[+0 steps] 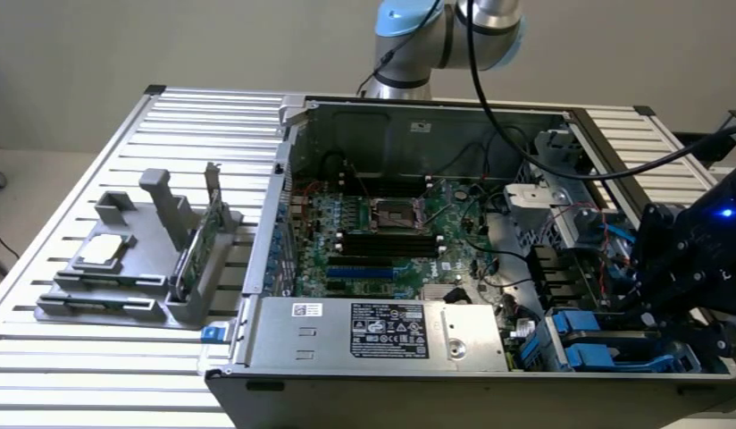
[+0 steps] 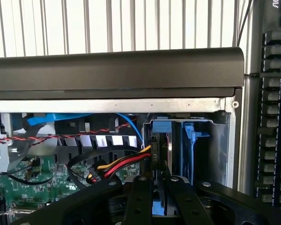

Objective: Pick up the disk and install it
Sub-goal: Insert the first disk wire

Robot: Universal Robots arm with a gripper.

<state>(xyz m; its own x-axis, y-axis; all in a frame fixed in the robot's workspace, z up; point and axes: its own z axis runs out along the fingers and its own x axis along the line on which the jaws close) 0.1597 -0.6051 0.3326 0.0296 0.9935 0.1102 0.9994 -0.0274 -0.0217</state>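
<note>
From the exterior view we see the whole open computer case [image 1: 488,250] lying on a slatted metal table [image 1: 94,179], with the gripper [image 1: 684,308] low at about four o'clock in the scene, over the blue drive bays in the case's near corner toward the exterior view's right. Inside we count one motherboard [image 1: 380,232], one silver power supply [image 1: 386,331] with a dark label along the near edge at six o'clock, and at least two blue carriers [image 1: 582,344] side by side in the bay. At nine o'clock, outside the case, stands one grey parts holder [image 1: 142,259] carrying one small square chip [image 1: 103,250] and one thin upright card [image 1: 199,246].

The wrist view adds what the exterior one hides: the gripper's black fingers [image 2: 138,201] set close together, nearly shut, right at the disk [image 2: 160,150], which stands on edge in its blue carrier inside the bay. We cannot tell whether the fingers actually clamp the disk. One bundle of red, yellow and black wires [image 2: 122,164] reaches the disk's connector, one twisted red-and-black pair [image 2: 61,137] runs across, and one keyboard [image 2: 274,117] lies beyond the case wall.
</note>
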